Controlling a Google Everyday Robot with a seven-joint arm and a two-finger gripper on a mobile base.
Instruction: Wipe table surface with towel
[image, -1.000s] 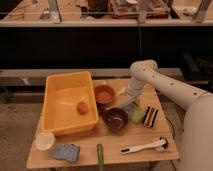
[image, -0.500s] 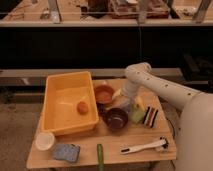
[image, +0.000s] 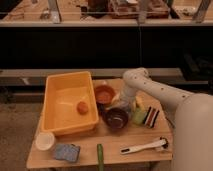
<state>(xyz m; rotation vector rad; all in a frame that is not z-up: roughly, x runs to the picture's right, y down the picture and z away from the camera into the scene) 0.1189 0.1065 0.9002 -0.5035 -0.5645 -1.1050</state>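
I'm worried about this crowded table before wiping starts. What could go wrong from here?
1. The gripper is low among the orange bowl, dark bowl and green sponge; a sideways move may knock them.
2. The blue-grey cloth lies at the opposite front corner, so reaching it means crossing clutter.
3. The green stick at the front edge could be swept off.

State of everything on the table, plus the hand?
hand: low over the table, between orange bowl and green sponge
yellow bin: upright, holds the orange ball
orange ball: resting in the bin
orange bowl: upright
dark bowl: upright
white cup: upright, front left
blue-grey cloth: lying flat, untouched
green sponge: beside striped block
white brush: lying flat
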